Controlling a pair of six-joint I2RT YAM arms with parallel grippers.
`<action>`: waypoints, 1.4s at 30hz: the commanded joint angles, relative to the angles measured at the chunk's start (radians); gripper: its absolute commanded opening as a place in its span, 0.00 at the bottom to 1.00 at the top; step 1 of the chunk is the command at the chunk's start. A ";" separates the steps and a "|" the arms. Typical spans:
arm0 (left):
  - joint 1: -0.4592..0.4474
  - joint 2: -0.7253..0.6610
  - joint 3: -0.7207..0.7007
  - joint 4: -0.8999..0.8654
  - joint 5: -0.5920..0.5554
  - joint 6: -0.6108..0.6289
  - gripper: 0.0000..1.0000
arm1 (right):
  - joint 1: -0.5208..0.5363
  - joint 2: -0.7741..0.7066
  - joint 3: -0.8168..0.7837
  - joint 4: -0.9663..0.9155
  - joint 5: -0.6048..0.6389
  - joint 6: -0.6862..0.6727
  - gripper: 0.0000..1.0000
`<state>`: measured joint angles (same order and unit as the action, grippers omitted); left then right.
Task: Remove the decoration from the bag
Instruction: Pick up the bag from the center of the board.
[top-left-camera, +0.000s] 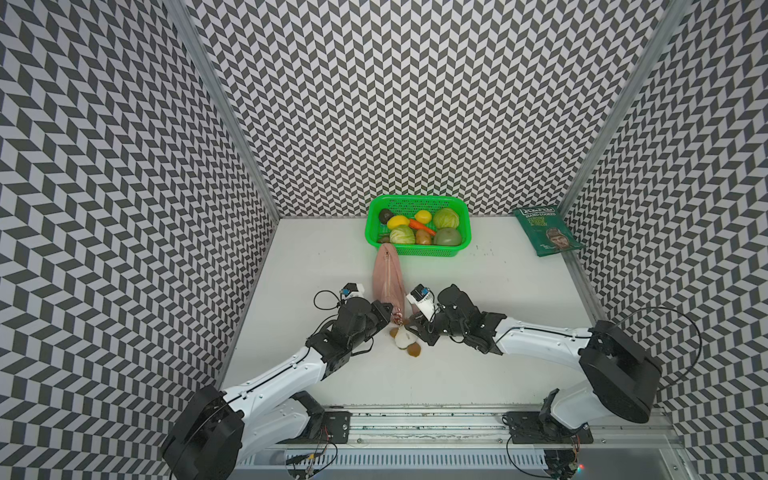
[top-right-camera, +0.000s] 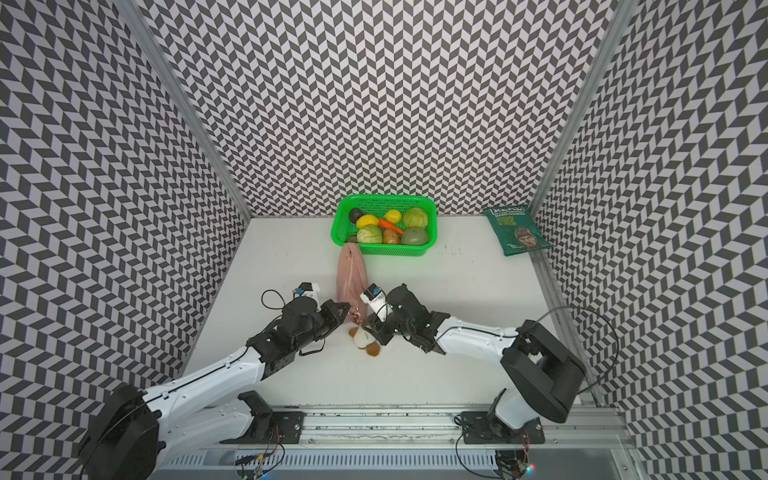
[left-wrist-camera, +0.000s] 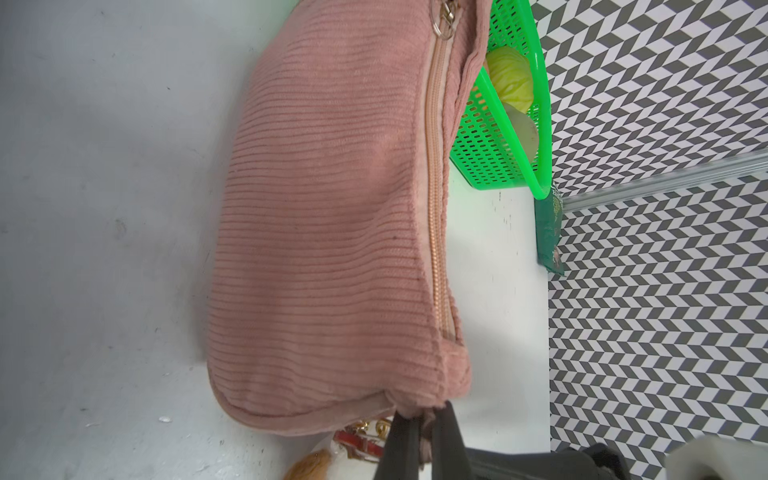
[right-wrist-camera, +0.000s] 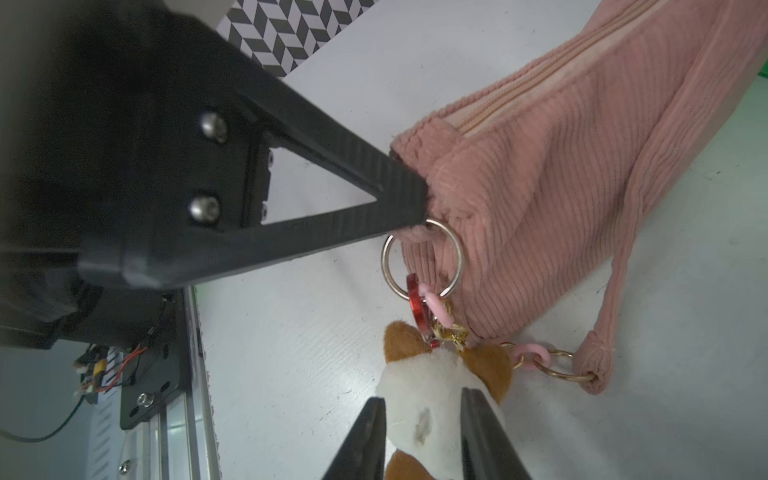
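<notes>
The dusty-pink corduroy bag (top-left-camera: 388, 274) (top-right-camera: 352, 274) lies lengthwise on the white table, its far end against the green basket. My left gripper (top-left-camera: 390, 313) (left-wrist-camera: 424, 415) is shut on the fabric tab at the bag's near corner, beside a silver ring (right-wrist-camera: 422, 257). A red clasp (right-wrist-camera: 417, 307) hangs on that ring and leads to the decoration (top-left-camera: 404, 340) (right-wrist-camera: 419, 386), a white plush with brown ears lying on the table. My right gripper (top-left-camera: 411, 330) (right-wrist-camera: 423, 405) stands open, one finger on each side of the plush's white body.
The green basket (top-left-camera: 419, 250) of toy vegetables stands at the back middle, touching the bag. A dark green crisp packet (top-left-camera: 546, 230) leans in the back right corner. The bag's strap end with a pink chain link (right-wrist-camera: 540, 356) lies next to the plush.
</notes>
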<state>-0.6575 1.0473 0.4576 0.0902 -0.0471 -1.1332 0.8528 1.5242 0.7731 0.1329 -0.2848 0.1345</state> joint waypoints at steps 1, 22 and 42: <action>0.007 -0.035 0.004 -0.035 -0.021 0.017 0.00 | -0.038 -0.013 0.030 0.084 0.011 0.064 0.39; -0.010 -0.294 -0.119 -0.111 -0.033 -0.098 0.00 | -0.101 0.500 0.584 0.014 -0.252 0.239 0.49; -0.032 -0.177 -0.087 0.022 -0.078 -0.080 0.00 | -0.233 0.213 0.324 0.210 -0.349 0.344 0.57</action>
<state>-0.6872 0.8700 0.3408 0.0864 -0.1032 -1.2278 0.6312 1.8530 1.1435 0.2058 -0.6083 0.4473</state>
